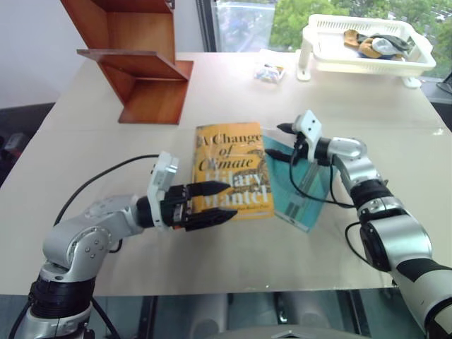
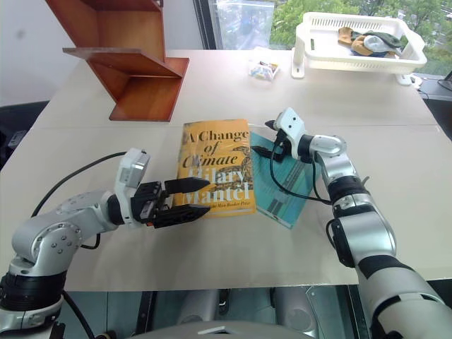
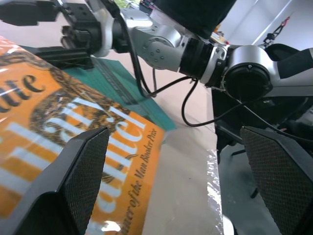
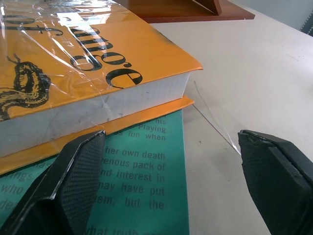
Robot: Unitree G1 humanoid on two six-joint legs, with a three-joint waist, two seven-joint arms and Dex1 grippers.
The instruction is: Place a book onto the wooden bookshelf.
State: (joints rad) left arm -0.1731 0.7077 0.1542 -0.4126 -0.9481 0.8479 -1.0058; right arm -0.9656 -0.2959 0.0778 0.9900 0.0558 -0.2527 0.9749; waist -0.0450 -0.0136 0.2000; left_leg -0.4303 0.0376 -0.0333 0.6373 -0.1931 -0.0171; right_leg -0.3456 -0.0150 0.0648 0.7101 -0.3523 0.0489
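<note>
The book [image 1: 233,173] lay flat on the bench [image 1: 339,106], partly over a teal book [image 1: 302,187], well apart from the bookshelf [image 1: 138,67] standing at the far left corner. Nothing had been lifted, so the task looked barely begun. The left tool [image 1: 212,205] hung released over the book's near left edge; the right tool [image 1: 282,141] stood released at its far right corner. Grasping, carrying and shelving all remained.

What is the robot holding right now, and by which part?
Nothing. Both sets of jaws stand open: the left gripper at the near edge of the yellow-orange book, the right gripper at its far right side, above the teal book.
</note>
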